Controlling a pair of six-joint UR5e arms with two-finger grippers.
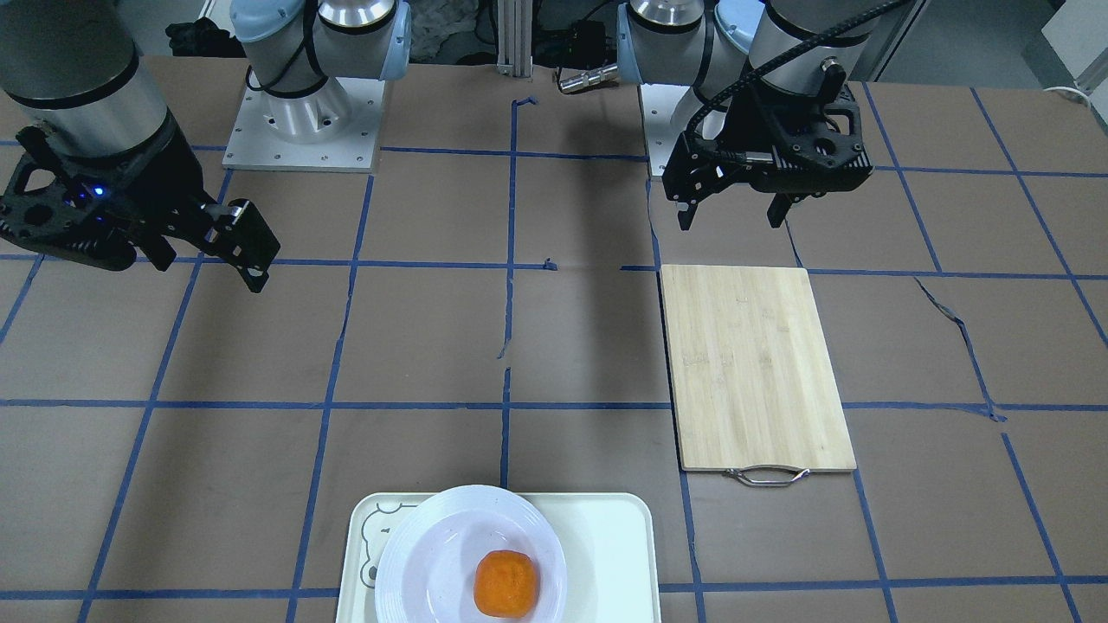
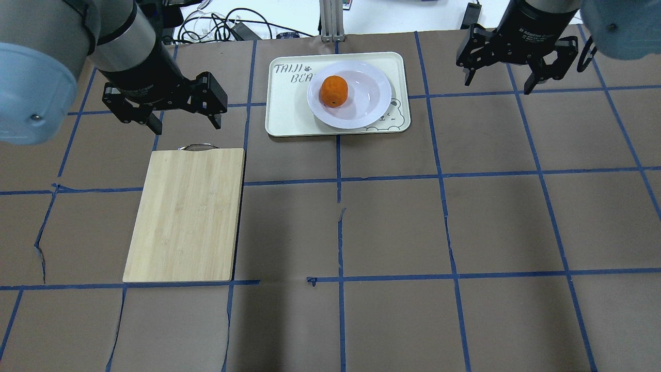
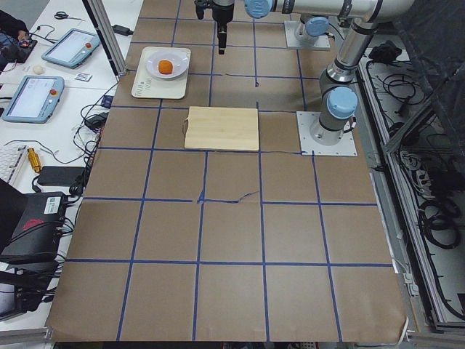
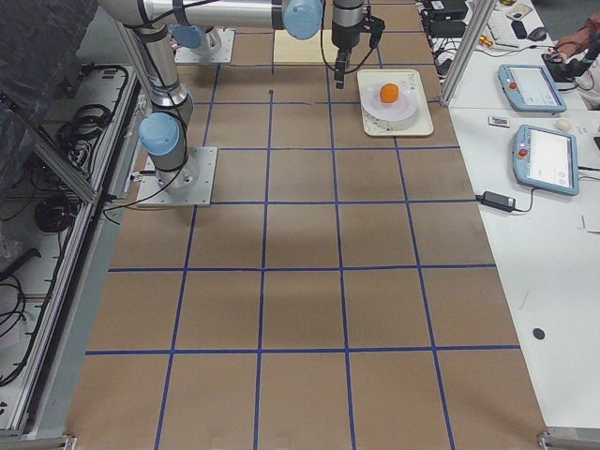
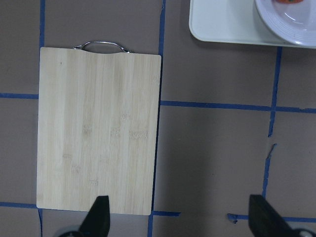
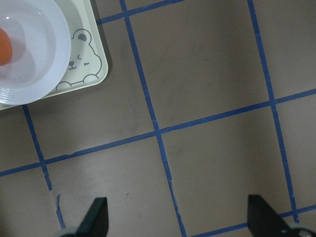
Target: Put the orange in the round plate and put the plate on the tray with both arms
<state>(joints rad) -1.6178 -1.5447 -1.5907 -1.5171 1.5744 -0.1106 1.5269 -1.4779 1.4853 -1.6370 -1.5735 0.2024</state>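
Orange [image 2: 333, 91] bright orange, plate [image 2: 370, 96] white. Tray [image 2: 287, 112] cream with grey bear [image 2: 395, 110]. Board [image 2: 186, 214] pale bamboo, table [image 2: 392, 227] brown, blue grid.

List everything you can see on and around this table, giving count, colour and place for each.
orange: one, bright orange, in the plate, off centre
round plate: one, white, on the tray, toward its bear end
tray: one, cream, far middle of the table
cutting board: one, pale bamboo with metal handle, flat on the robot's left side
table: one, brown with blue tape grid
pendants: two, grey-blue, on the white side bench
left claw: one, black, open, above the board's handle end
right claw: one, black, open, empty, to the tray's right
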